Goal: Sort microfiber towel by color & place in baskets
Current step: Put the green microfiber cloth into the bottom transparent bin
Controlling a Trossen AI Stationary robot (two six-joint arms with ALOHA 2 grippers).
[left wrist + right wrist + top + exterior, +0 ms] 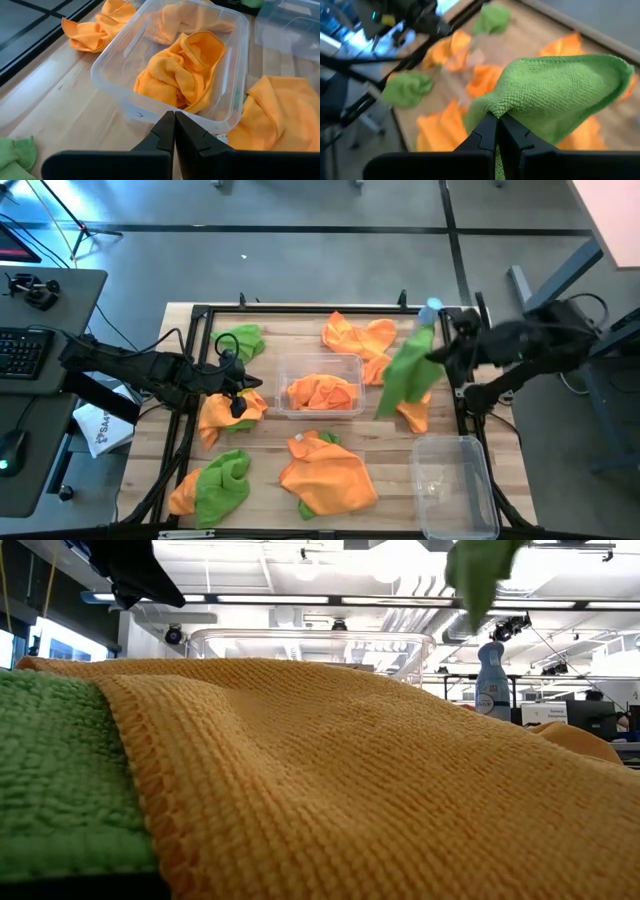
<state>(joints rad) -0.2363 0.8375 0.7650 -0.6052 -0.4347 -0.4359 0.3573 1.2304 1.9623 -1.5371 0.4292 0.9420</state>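
Note:
My right gripper (pixel 496 125) is shut on a green towel (pixel 405 375) and holds it above the table's right side, between the middle bin (pixel 322 385) and the table's right edge. That bin (pixel 170 65) holds orange towels (pixel 182 70). A second bin (pixel 455 480) stands at the near right with no towel in it. My left gripper (pixel 174 131) is shut and hovers just left of the middle bin, over an orange towel (pixel 228 412). Loose towels lie about: green (pixel 243 340) at the far left, orange (pixel 360 335) at the far side, orange (pixel 325 475) near. My right gripper pinches the green towel between its two fingers at a bunched fold (pixel 495 107) near its upper end. The towel is lifted clear of the table and hangs slack below the fingers, its lower end (pixel 385 408) above the table; it also shows at the top of the low view (pixel 480 570).
An orange and green pair of towels (pixel 210 485) lies at the middle of the near side and fills the low view (pixel 330 790). A clear bottle with a blue cap (pixel 430 310) stands at the far right. A black frame (pixel 300 310) runs round the table. A keyboard and mouse sit left of the table.

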